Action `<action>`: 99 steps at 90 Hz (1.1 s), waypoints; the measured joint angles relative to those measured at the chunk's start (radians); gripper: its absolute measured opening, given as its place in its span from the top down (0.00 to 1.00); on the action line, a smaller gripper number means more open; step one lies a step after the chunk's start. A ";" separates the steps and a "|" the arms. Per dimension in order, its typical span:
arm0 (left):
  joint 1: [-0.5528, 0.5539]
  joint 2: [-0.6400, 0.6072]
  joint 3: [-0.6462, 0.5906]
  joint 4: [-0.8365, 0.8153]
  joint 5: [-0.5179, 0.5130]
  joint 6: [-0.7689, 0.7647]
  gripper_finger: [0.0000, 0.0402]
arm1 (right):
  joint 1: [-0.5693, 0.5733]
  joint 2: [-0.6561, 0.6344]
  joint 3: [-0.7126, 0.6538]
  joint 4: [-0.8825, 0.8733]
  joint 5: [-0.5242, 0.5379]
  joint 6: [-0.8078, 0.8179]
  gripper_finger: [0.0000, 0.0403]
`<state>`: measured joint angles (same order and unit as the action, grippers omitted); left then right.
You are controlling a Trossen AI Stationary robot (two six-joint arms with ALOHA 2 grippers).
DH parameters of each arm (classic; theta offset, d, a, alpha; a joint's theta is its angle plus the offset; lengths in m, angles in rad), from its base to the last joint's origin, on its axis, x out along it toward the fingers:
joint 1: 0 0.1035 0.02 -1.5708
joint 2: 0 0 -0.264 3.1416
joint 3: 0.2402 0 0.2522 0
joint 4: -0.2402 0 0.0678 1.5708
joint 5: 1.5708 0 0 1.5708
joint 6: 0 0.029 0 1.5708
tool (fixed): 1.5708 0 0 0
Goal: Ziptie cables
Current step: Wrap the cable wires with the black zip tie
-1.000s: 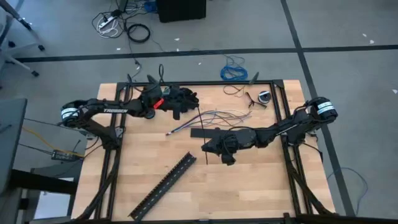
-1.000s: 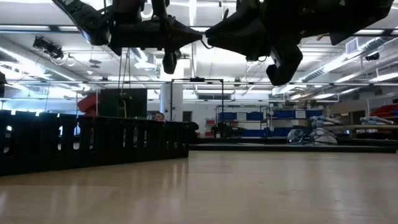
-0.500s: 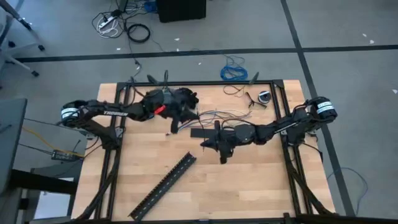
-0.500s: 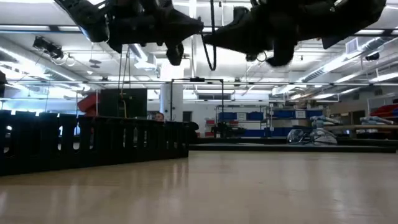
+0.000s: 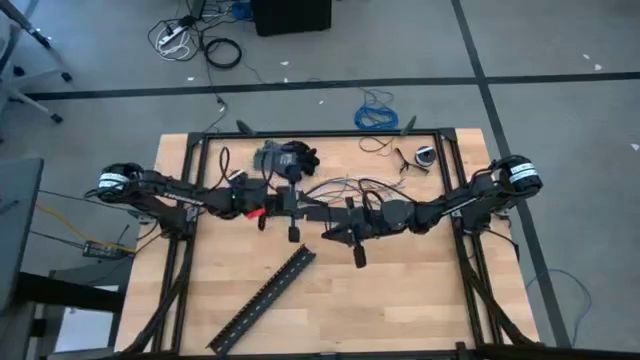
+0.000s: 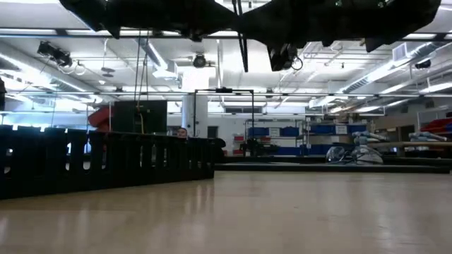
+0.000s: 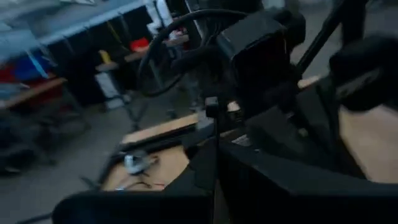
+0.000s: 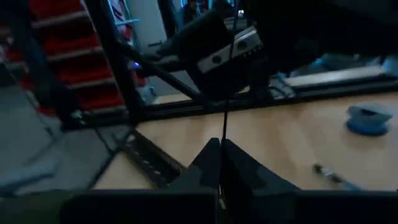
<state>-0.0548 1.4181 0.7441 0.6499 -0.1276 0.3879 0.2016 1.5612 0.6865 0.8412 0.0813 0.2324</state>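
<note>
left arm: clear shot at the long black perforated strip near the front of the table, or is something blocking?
Probably yes. In the high view the black strip lies alone on bare table, nothing on it. The left hand sits mid-table by the cables, close to the right hand, so it must back away from there first.

No text, label, brand, number or sign can be read in any view. Left arm point(image 5: 180, 190): pale marks on its link, too small to make out. Light plate on the other arm's gripper body point(image 8: 227, 50), seen from the right wrist: small dark marks, not legible. Shelves and bins in the room behind: no signs that can be read.
</note>
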 joint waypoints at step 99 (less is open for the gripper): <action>-0.161 0.000 0.049 -0.148 -0.399 0.373 1.00 | -0.029 0.098 0.000 0.131 -0.043 0.148 1.00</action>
<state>-0.2154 1.4178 0.7929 0.5017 -0.5268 0.7608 0.1730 1.6596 0.6865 0.9718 0.0387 0.3809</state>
